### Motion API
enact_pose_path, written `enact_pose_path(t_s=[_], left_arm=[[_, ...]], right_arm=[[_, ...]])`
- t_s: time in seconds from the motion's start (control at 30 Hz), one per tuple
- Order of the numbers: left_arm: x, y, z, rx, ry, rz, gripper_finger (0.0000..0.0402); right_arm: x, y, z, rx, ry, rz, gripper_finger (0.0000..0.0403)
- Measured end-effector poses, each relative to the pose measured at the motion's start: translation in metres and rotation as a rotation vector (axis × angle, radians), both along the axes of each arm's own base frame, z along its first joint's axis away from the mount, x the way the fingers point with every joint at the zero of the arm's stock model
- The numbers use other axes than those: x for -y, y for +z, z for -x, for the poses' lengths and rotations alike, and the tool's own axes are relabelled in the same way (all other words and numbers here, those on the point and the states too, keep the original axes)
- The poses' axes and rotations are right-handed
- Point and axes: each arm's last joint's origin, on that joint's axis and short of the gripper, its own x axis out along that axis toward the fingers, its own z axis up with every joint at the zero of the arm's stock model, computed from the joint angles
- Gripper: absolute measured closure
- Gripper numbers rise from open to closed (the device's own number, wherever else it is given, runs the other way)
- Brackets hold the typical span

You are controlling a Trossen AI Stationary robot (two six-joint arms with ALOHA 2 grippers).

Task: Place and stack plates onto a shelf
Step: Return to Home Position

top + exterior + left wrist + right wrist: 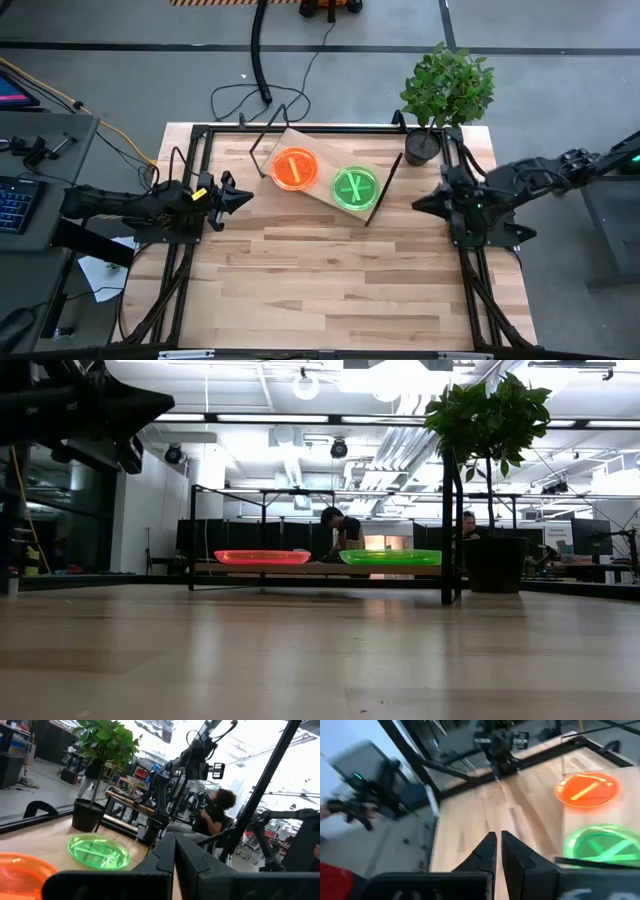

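Note:
An orange plate stack (pixel 294 168) and a green plate stack (pixel 355 187) rest side by side on the light wooden shelf (pixel 322 163) at the table's far middle; how many plates each pile holds cannot be told. The low view shows both piles (pixel 262 557) (pixel 390 557) on the board. My left gripper (pixel 243 199) hovers shut at the table's left side, left of the orange pile. My right gripper (pixel 420 203) hovers shut at the right side, right of the green pile. Their fingers show shut in the wrist views (pixel 175 851) (pixel 499 845).
A potted plant (pixel 445 95) stands at the table's far right corner, just beyond the shelf's right end. A black frame (pixel 195 180) runs along the table's edges. Bare wooden tabletop (pixel 330 280) lies near the front. People sit in the room behind.

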Motion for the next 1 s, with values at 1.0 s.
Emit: enact_pose_path(t_s=[1.0], left_arm=[[0.000, -0.001, 0.002, -0.006, 0.001, 0.000, 0.0401]], right_arm=[[0.024, -0.174, 0.027, 0.505, -0.049, -0.021, 0.0403]])
